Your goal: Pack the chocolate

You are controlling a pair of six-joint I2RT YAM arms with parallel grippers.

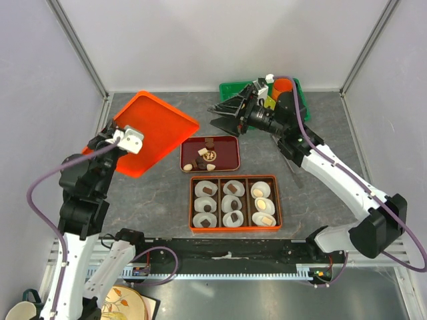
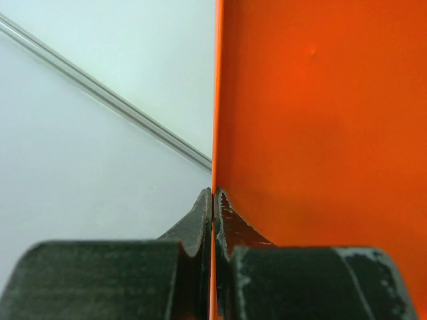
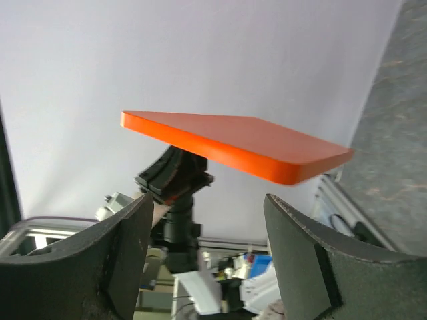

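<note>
green bin (image 1: 229,89) partly hidden, orange lid (image 2: 320,133) cropped at frame edge

Smooth, glossy plastic orange lid (image 1: 160,123); matt, mottled stone-look tabletop (image 1: 148,195).

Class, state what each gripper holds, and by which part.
The left gripper pinches the flat orange plastic lid by its edge; right gripper is open, holding nothing.

The white-and-black left arm (image 1: 79,200) is folded upward at the left side. The black 2-finger left gripper (image 1: 109,141) is clamped on the rim of a flat orange plastic lid (image 1: 159,127), which is held tilted off the table. In the left wrist view, its fingertips (image 2: 200,213) are pressed against both faces. The white-and-black right arm (image 1: 340,177) is stretched forward. The black 2-finger right gripper (image 1: 215,118) is pointed left, with its jaws spread wide and nothing held between them.
</note>
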